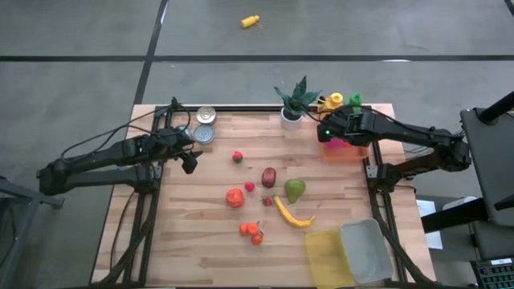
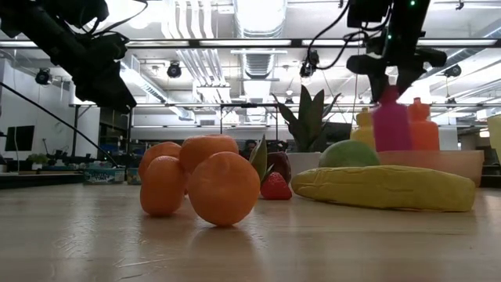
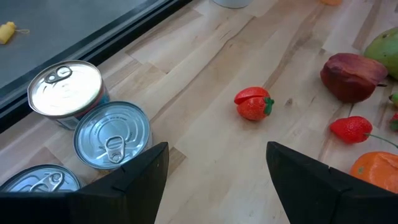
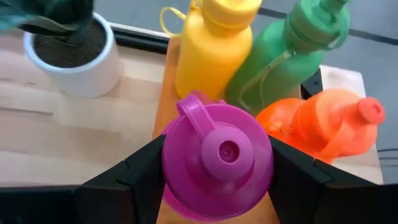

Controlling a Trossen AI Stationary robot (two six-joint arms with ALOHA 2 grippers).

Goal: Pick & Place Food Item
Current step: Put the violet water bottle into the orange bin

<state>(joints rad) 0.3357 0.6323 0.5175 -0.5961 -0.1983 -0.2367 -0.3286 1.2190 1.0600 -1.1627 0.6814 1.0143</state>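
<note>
From above, we could not make out the small yellow thing (image 1: 250, 22) on the floor. The right arm hid most of the pink bottle (image 1: 335, 144). In the left wrist view, the picture's edge cut off the third can (image 3: 38, 180), the orange (image 3: 377, 169) and the green fruit (image 3: 385, 46).

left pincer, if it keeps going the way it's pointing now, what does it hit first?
Likely the small red strawberry-like fruit, which lies alone on the wood, centred ahead of the open left pincer. The three cans sit off to one side. Depth is unclear; it might meet bare table first.
</note>
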